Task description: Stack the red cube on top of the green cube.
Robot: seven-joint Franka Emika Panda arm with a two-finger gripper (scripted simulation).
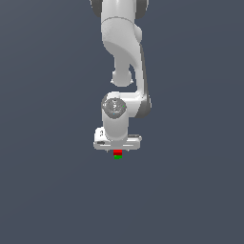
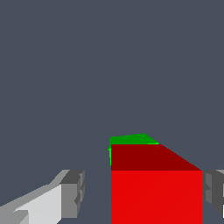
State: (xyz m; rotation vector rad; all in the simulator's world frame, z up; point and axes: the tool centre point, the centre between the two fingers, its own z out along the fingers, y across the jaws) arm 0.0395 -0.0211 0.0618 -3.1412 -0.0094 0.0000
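Red cube (image 2: 156,197) sits between the fingers of the tool (image 2: 144,192). In the wrist view there is a clear gap between one finger (image 2: 72,192) and the near face of the cube; the other finger (image 2: 214,192) is right at the opposite face, contact or hairline gap I can't tell. So the jaws read as parted, at least on one side, with no squeeze on the cube.

Directly under the red cube is the green cube (image 2: 131,139); only a sliver of it peeks out past the red cube's far edge. Exterior view agrees: red cube (image 1: 117,152) directly on top of green cube (image 1: 117,157), touching, edges roughly lined up, both just under the tool (image 1: 117,147).

Surface (image 1: 52,190) around the green cube is plain grey.

Judgement: stack looks placed, release looks done or nearly done. Left: confirm both fingers are off the red cube, then lift straight up without dragging it off the green cube.
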